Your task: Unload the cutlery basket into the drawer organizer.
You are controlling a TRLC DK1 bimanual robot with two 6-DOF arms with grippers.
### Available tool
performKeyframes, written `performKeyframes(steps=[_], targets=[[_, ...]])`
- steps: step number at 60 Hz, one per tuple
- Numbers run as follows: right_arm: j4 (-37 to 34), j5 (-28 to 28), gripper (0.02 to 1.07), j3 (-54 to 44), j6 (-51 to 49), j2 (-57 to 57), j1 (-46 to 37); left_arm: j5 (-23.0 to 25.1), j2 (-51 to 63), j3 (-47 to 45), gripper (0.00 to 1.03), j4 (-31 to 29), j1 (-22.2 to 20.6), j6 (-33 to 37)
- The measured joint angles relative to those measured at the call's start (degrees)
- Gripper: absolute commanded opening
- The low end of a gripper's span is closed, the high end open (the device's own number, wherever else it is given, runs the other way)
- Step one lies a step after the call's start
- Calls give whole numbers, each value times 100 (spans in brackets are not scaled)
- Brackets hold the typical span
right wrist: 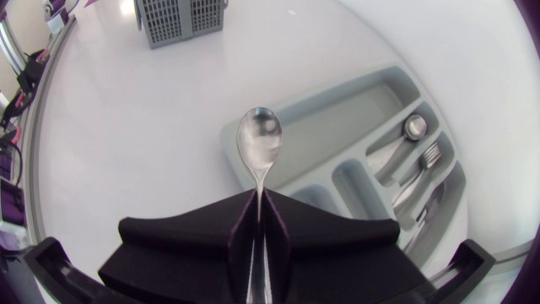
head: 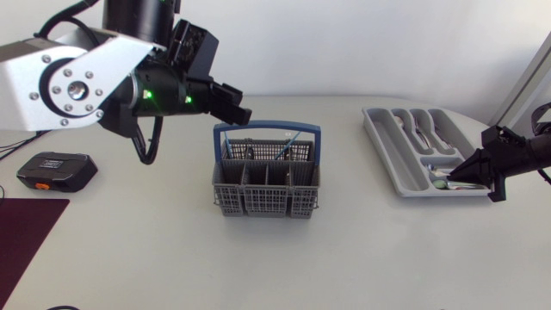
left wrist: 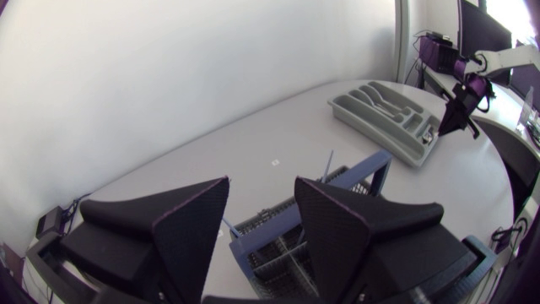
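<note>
The grey cutlery basket [head: 267, 200] with a blue handle stands mid-table, with a few utensils [head: 287, 150] upright in its back row. My left gripper [head: 239, 110] hovers open just above and left of the handle; the basket [left wrist: 371, 169] lies under and ahead of its fingers [left wrist: 194, 224]. The grey drawer organizer [head: 376, 138] sits at the right with spoons and forks [right wrist: 426, 159] in its far slots. My right gripper [head: 456, 176] is shut on a spoon [right wrist: 259, 139], whose bowl points out over the organizer's [right wrist: 354, 114] near end.
A black and orange device [head: 56, 170] lies at the table's left. A dark maroon mat [head: 26, 232] covers the front left corner. Bare white tabletop [head: 362, 250] lies between basket and organizer.
</note>
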Motion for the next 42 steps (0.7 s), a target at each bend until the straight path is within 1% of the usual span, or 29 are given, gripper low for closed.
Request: performKeyframes(steps=[11, 15, 23, 35, 42], targets=[[24, 479, 15, 505, -667, 629, -254, -2, -120, -452, 56, -2, 15, 186], [210, 656, 15, 599, -817, 815, -286, 0, -190, -599, 56, -7, 15, 245], [496, 866, 15, 824, -966, 1093, -291, -22, -315, -763, 56, -2, 15, 315], [651, 1058, 15, 1235, -1008, 1325, -289, -24, -479, -938, 56, -46, 15, 407], [868, 1276, 15, 1386, -1075, 1467, -273, -24, -544, -964, 56, -85, 15, 422]])
